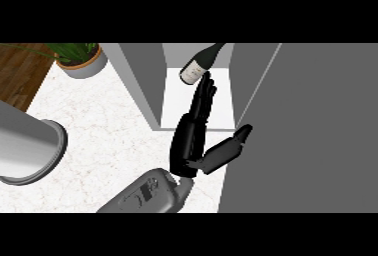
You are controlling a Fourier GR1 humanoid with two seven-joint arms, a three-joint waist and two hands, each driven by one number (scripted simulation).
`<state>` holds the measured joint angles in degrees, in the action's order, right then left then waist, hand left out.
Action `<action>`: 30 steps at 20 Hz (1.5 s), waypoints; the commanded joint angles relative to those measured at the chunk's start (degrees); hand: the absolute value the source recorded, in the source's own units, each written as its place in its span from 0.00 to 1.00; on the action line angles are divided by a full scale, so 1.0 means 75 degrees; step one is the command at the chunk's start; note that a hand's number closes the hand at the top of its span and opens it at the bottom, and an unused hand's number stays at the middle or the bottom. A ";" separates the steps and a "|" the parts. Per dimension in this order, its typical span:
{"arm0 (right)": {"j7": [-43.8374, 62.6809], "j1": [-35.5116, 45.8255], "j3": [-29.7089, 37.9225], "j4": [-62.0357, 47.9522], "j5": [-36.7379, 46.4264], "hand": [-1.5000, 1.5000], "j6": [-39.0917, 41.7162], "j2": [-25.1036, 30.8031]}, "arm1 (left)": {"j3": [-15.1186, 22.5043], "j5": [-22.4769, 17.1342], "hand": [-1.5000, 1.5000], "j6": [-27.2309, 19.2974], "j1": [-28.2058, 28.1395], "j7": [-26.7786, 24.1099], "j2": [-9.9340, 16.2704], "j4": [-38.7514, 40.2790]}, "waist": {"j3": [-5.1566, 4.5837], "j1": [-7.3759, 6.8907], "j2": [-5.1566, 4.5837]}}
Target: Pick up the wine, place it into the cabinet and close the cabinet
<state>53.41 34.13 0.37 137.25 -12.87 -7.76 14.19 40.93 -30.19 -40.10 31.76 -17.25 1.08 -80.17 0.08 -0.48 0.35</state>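
You have the cabinet [144, 80] filling the upper and right part of the head view: grey side walls, a pale shelf floor between them, and its door [310, 130] standing open as the broad grey slab on the right. Below it runs the white marbled tabletop [103, 135], with a grey cylindrical pot [29, 150] at the left edge and a potted plant [81, 57] at the top left.

One grey forearm [148, 195] comes up from the lower edge, and from its place in the view you cannot say for sure which arm it is; it reads as the left. Its robot hand [193, 135] stretches into the cabinet opening, fingers [207, 90] straight and extended, thumb [232, 145] splayed out toward the door. It grips nothing. No other robot hand shows.

The wine [201, 64] sits inside the cabinet, at the back, directly beyond the fingertips and touching or just clear of them. Its long axis tilts, label end low and near the fingers, neck pointing up and right.

Judged from this, the placing looks done; your next move is to back the robot hand straight out along its own line, away from the bottle, then swing the door closed.
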 commanded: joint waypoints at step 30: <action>0.0769 0.0484 -0.2749 0.0290 -0.0434 1.00 -0.0100 -0.1391 | -0.1148 -0.1566 1.00 0.3350 -0.6515 -0.1484 0.5195 -0.6421 | -0.0043 -0.0153 0.0017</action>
<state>55.59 37.25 -16.52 137.13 -14.18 -6.40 6.30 38.77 -37.31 -21.41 -10.81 -24.70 33.95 -125.55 0.04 -1.22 0.41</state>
